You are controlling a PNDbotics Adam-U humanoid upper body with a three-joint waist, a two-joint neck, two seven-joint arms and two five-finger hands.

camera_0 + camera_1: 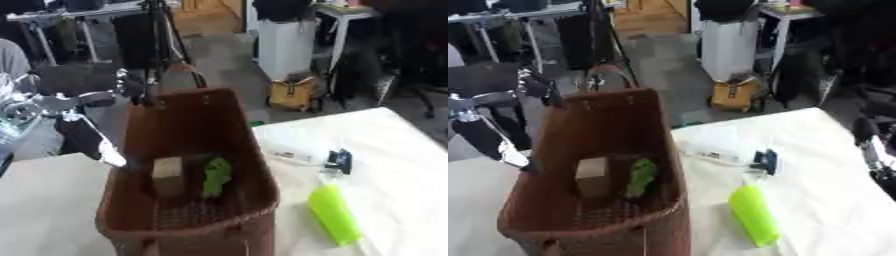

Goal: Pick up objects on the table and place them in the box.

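Black left arm [483, 137] with silver joints.

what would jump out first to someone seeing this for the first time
The tall brown woven basket fills the middle of the table, with a tan block and a leafy green item side by side inside it. To its right a bright lime-green cylinder lies on the white tabletop, a clear packet behind it.

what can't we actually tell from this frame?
- Left hand: blurred beside the brown basket; fingers unreadable.
- Right hand: only an arm piece shows at the right eye view's right edge.
- Basket contents: tan block and green item, identity blurred.
- Clear item with dark end beside the lime-green cylinder: unidentifiable.
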